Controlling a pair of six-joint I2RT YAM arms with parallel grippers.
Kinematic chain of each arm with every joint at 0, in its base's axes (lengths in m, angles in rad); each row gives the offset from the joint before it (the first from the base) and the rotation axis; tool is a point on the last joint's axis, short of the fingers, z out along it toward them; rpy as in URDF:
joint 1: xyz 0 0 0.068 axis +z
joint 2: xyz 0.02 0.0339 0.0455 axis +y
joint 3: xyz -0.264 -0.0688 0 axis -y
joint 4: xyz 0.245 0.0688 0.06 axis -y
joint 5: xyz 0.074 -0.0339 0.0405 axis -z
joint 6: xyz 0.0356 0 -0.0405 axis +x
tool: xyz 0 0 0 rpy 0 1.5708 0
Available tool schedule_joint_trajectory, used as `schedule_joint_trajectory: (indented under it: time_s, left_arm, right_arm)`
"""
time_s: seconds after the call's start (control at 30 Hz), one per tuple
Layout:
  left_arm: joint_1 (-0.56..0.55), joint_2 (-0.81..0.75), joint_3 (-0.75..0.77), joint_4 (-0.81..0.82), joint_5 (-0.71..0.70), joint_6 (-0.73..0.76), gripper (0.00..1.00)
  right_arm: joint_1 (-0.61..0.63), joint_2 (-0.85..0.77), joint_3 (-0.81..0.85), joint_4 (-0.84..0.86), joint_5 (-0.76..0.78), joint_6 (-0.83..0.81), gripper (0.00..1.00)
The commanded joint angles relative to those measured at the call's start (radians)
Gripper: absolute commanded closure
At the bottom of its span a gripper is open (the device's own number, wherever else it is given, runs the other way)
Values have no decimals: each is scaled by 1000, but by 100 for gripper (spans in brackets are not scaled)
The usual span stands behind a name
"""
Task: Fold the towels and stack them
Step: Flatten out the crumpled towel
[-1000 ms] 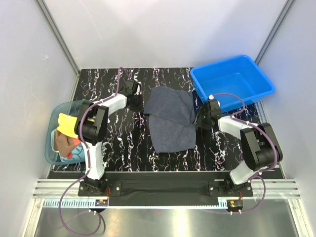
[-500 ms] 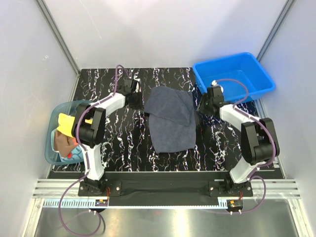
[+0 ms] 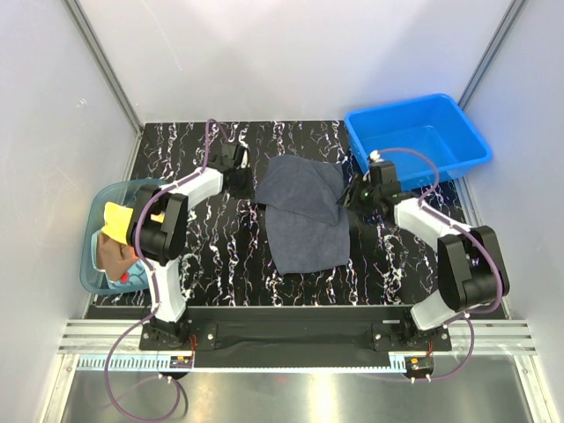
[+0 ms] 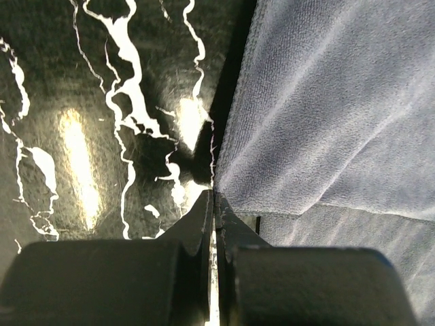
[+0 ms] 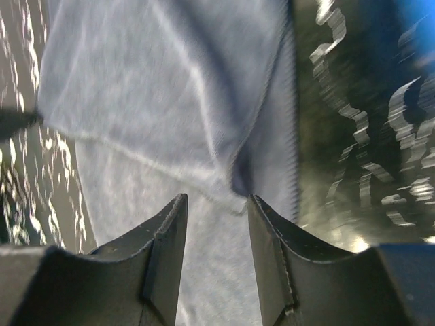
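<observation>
Towel handling comes first. Seen from above, the dark blue towel (image 3: 304, 220) lies in the middle of the desk (image 3: 220, 256). It is partly folded, with its far half lying askew over the near half. It looks light, limp and a little fuzzy, so it should sag from wherever it is lifted. I judge a corner or hem the best hold, one on each side, so that a layer travels flat.

The left gripper (image 3: 249, 187) sits at the towel's left edge, its arm stretched out from the near left corner. The right gripper (image 3: 350, 199) sits at the right edge with its forearm angled inward. The blue bin (image 3: 401, 107) stands behind it at the far right corner. More towels (image 3: 119, 225) lie bunched in the teal tub (image 3: 91, 264) at the left edge.

From the left wrist, the left gripper (image 4: 214, 204) is pressed together. Its tips are low over the desk and right at the towel's (image 4: 326, 102) hem, where the upper layer ends. Whether a sliver of hem is caught between them I cannot tell.

From the right wrist, the right gripper (image 5: 214, 204) stands spread and pinches nothing. It points down over the towel (image 5: 170, 88), and a corner of the upper layer lies just ahead of the gap. The right side of this view is blurred.
</observation>
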Motion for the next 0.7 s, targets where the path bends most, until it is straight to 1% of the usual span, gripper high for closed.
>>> schedule_joint_trajectory:
  time_s: [0.0, 0.13, 0.37, 0.5, 0.6, 0.67]
  left_arm:
    - [-2, -55, -6, 20, -21, -20, 100]
    - [-2, -55, -9, 24, -8, -31, 100]
    - [-2, -40, -5, 14, 9, -43, 100]
    - [-2, -34, -5, 20, 17, -45, 100]
    - [1, -23, 0, 20, 26, -48, 100]
    - [5, -15, 0, 32, 64, -53, 99]
  right_arm:
    - [33, 12, -59, 90, -59, 33, 52]
    - [36, 44, -99, 194, -60, 19, 52]
    - [37, 141, -100, 268, -72, -43, 53]
    - [36, 161, -122, 335, -112, -39, 55]
    - [37, 171, -120, 329, -108, -39, 57]
    - [39, 174, -123, 331, -109, -39, 60]
